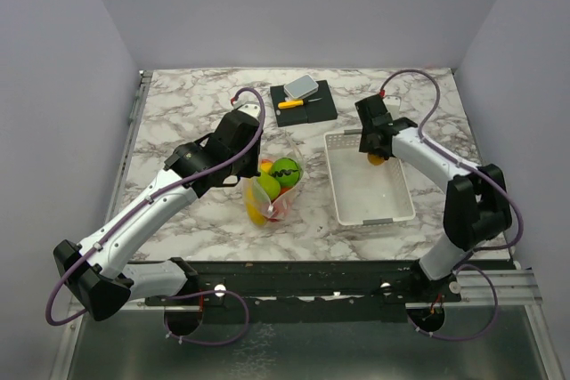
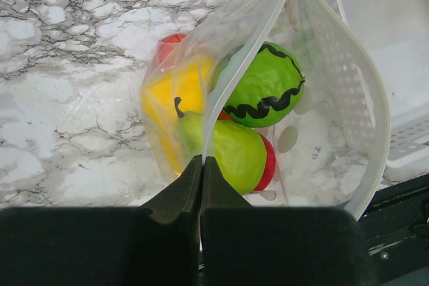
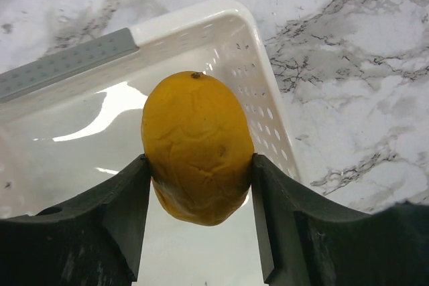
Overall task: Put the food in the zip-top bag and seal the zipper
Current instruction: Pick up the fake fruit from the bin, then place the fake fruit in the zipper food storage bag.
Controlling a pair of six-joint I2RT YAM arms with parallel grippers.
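Note:
The clear dotted zip-top bag [image 1: 267, 191] stands open on the marble table between the arms, with several toy fruits inside: green [image 2: 263, 86], yellow [image 2: 177, 92], pale green [image 2: 231, 152] and red [image 2: 167, 43]. My left gripper [image 2: 202, 160] is shut on the bag's top edge, on its pale zipper strip [image 2: 218, 95], holding the mouth open. My right gripper [image 3: 199, 165] is shut on an orange-yellow toy fruit [image 3: 198, 145] and holds it above the white basket [image 3: 201, 18]; in the top view the fruit [image 1: 377, 160] shows over the basket's far end.
The white slatted basket [image 1: 392, 211] lies right of the bag. A black board [image 1: 322, 106] at the back carries a yellow-handled knife [image 1: 290, 103] and a grey block [image 1: 301, 87]. A black rail runs along the table's near edge.

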